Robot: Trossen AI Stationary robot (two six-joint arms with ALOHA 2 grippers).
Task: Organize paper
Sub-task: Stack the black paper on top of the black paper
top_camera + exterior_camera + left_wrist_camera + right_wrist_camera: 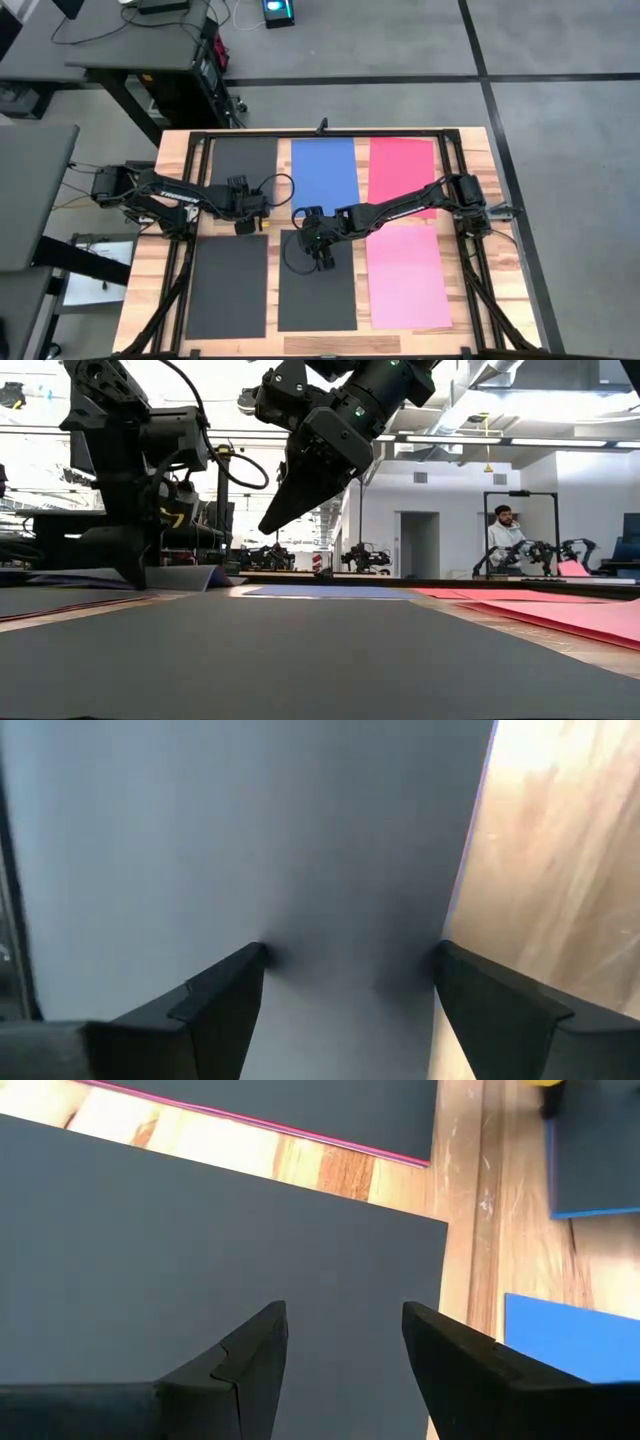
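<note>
Six sheets of paper lie flat on the wooden table in two rows. The far row is black (245,165), blue (325,170) and red (400,165). The near row is black (228,288), dark grey (318,295) and pink (408,278). My left gripper (245,228) is open, its tips down on the far black sheet (250,830) close to the sheet's near edge. Beside it in the low view, a grey flap of paper (200,575) stands raised. My right gripper (322,258) hangs open above the dark grey sheet (200,1240), clear of it (272,522). My left gripper has both open fingertips (255,958) set on the top face of the far black sheet, near its edge toward the near black sheet. The fingers slant down from the table's left side. Nothing is pinched between them, and the sheet lies on the table.
A black frame (320,132) runs round the table and carries both arm bases. Strips of bare wood (470,1230) show between the sheets. Beyond the table in the low view are other workbenches and a person (505,535) far off.
</note>
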